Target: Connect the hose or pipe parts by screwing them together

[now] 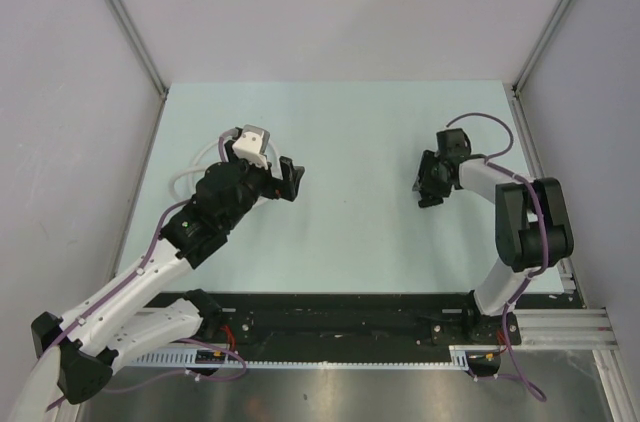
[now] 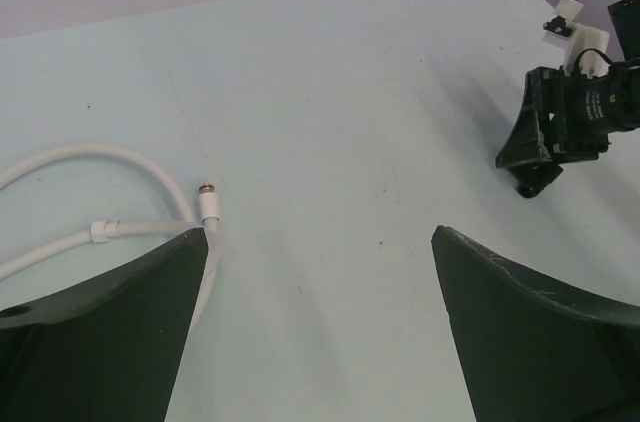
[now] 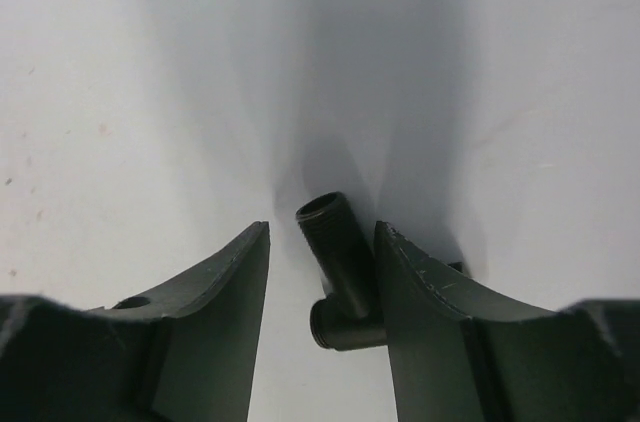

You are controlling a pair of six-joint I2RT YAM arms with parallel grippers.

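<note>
Slip risk: black fitting (image 3: 338, 262) touches only one finger (image 3: 420, 292) of half-closed right hand (image 3: 322, 227), may skid aside; left hand (image 2: 320, 233) spread.

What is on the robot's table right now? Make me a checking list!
Surface: pale green table, flat.
Job's things: white tubing looped on the left, with a silvery fitting at its end; black threaded fitting lying between the right gripper's fingers.
Clutter: nothing seen.
Grippers: left gripper wide open, empty; right gripper around the black fitting, gap on one side.
Cables: purple cables along both arms.
Surroundings: grey walls, metal rail.
</note>
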